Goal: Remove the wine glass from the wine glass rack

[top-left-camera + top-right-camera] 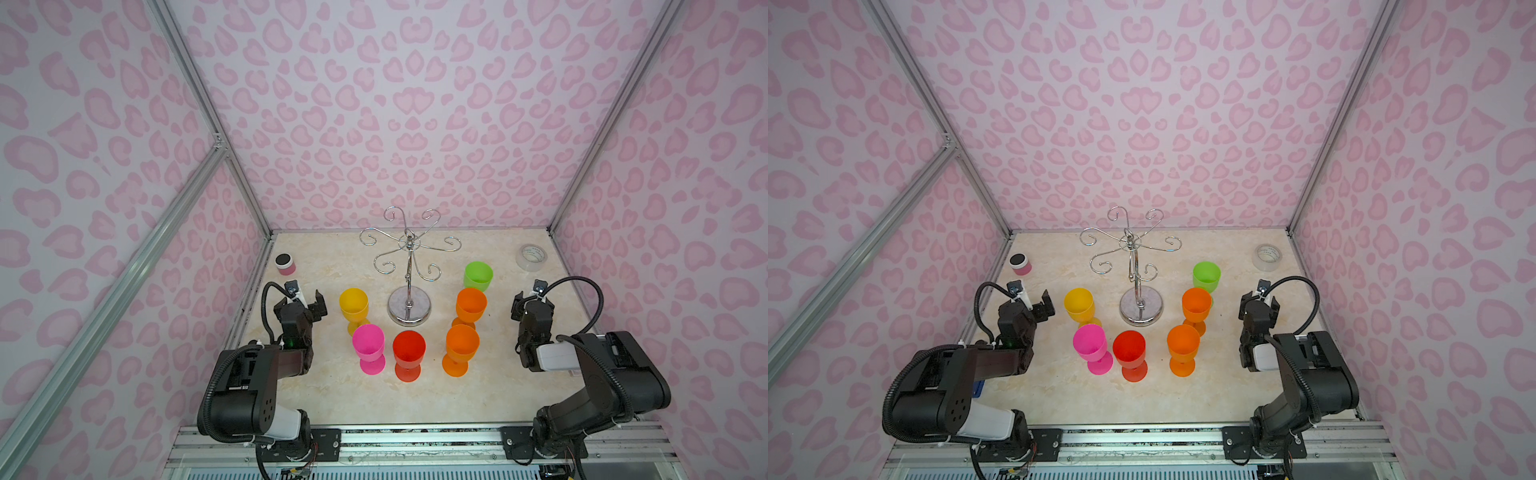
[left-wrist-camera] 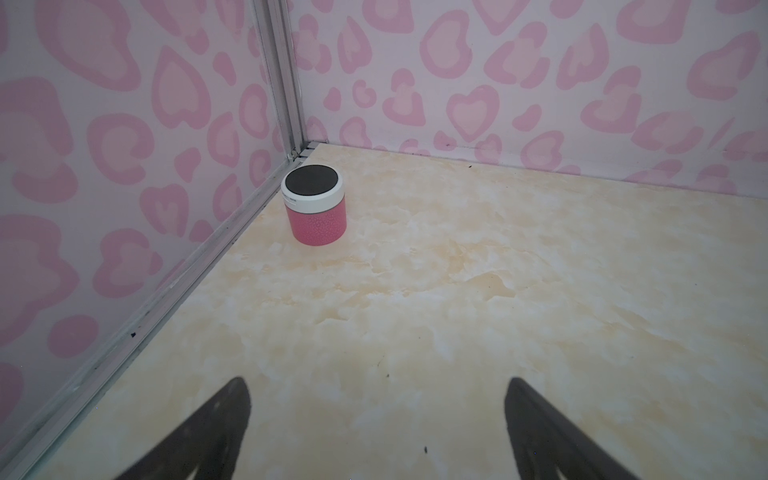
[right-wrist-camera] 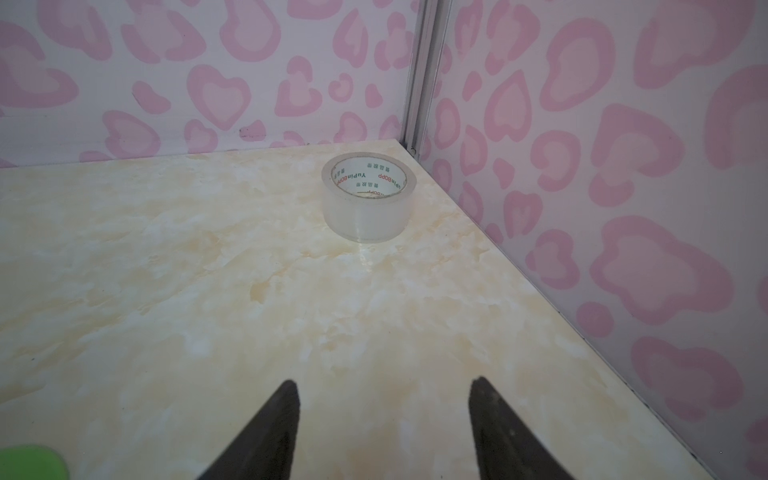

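Pink heart-print walls close in three sides of the cell, and a cream, marble-look table fills its floor. The left arm and right arm rise from the near rail and bend inward, each stopping short of the cluster in the middle.

The wine glass rack stands upright at the centre back of the table on its round mirror base. All six of its curled arms are bare.

Six plastic wine glasses stand upright on the table around it. The yellow glass is just left of the rack's base, with the pink glass in front of it. The red glass stands in front of the base. On the right, the front orange glass, the rear orange glass and the green glass form a line running back. From the top views it is unclear whether neighbouring glasses touch.

The left gripper sits left of the yellow glass and apart from it. Its fingers are spread wide over bare table, with nothing between them. The right gripper sits right of the orange pair, also apart, and its fingers are parted and empty too.

A clear tape roll lies flat near the far right corner. A small pink pot with a white band and a dark top stands against the left wall near the far left corner.
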`<state>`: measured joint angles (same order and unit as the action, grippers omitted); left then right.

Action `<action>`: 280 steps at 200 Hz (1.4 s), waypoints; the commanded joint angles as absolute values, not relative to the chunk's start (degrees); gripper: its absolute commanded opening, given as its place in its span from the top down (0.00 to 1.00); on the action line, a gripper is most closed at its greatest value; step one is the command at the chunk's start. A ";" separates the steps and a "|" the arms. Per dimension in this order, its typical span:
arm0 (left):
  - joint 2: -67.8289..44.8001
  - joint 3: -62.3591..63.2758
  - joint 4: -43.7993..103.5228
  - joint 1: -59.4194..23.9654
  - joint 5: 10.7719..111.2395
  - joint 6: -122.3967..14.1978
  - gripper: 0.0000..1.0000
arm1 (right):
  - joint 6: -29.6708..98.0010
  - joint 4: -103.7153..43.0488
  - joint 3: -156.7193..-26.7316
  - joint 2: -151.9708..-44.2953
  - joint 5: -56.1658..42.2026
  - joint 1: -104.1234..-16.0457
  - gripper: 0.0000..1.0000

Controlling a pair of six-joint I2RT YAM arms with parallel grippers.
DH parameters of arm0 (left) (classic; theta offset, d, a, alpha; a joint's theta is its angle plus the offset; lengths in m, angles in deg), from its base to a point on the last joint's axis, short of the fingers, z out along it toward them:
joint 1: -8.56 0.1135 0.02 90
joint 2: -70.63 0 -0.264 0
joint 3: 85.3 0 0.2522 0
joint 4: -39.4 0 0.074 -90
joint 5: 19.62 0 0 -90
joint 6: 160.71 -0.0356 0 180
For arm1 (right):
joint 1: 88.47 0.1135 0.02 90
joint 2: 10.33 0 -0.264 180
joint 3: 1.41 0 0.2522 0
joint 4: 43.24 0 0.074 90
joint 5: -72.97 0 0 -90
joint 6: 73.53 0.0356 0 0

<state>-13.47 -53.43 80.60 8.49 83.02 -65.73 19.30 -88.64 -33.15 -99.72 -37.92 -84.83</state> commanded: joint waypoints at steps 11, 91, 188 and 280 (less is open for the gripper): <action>-13.66 -53.61 83.43 8.47 83.82 -65.67 0.03 | 19.72 -91.50 -32.66 -100.06 -37.69 -84.69 0.02; -13.78 -53.52 83.45 8.39 83.91 -65.67 0.03 | 18.83 -92.77 -32.65 -100.59 -38.68 -83.90 0.02; -13.54 -53.74 83.74 8.30 84.00 -65.70 0.03 | 18.77 -92.74 -32.62 -100.61 -38.72 -83.87 0.02; -13.84 -53.28 83.15 8.30 84.09 -65.75 0.03 | 18.84 -92.79 -32.67 -100.60 -38.74 -83.90 0.02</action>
<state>-13.51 -53.56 81.04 8.22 83.63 -65.73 18.86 -91.09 -32.63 -100.33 -38.03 -83.98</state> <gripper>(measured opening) 0.972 0.979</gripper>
